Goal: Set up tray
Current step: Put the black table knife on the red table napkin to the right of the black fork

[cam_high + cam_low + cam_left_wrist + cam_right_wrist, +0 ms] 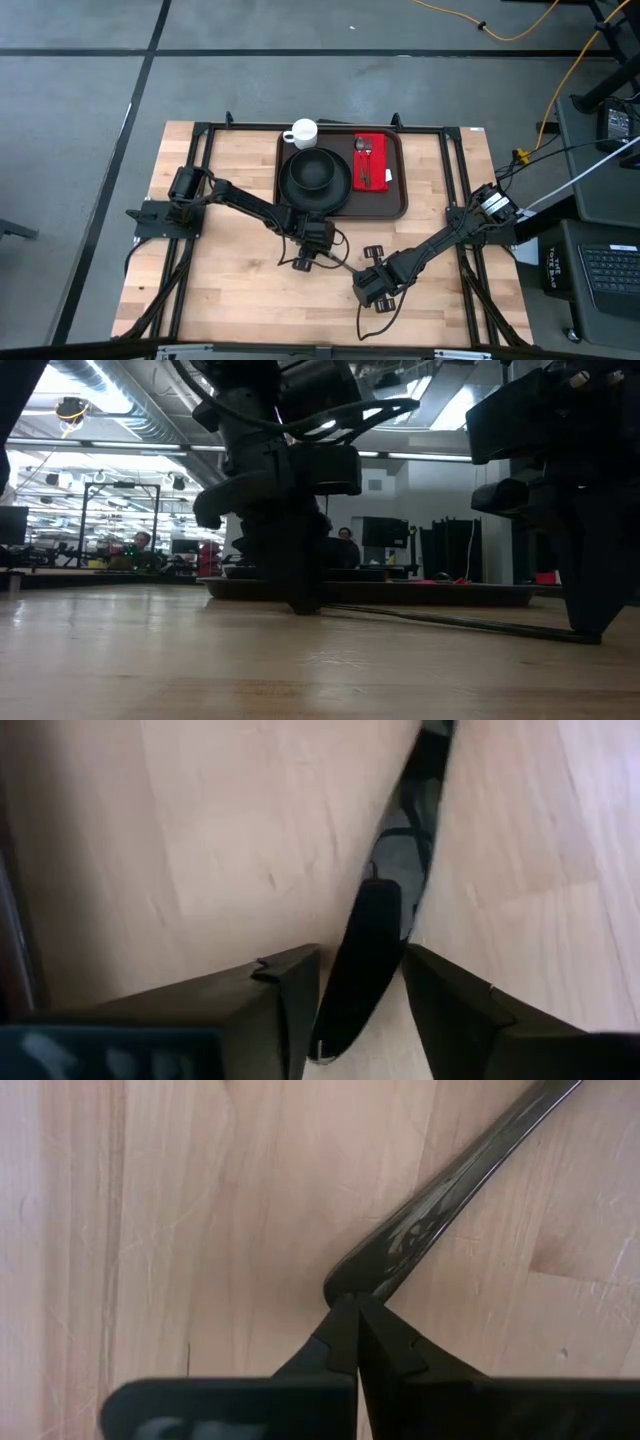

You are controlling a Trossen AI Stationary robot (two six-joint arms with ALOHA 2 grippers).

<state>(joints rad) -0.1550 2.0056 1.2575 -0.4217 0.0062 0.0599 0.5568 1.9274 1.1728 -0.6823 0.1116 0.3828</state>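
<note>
Wooden surface carries the tray at its far middle with plate, napkin and cutlery, while near it the left gripper straddles a dark utensil handle, jaws parted, and the right gripper, clenched, pins its other end; next, I judge, comes closing and lifting it trayward.

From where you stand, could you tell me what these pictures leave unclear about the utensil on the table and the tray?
- Utensil: its near end shows between the left gripper's fingers in the left wrist view; the picture's edge cuts the far end in the right wrist view, so its type stays unclear.
- Tray: the low view shows little above its rim; the left arm blocks part of the contents.
- Cutlery on the napkin: too small in the high view.
</note>
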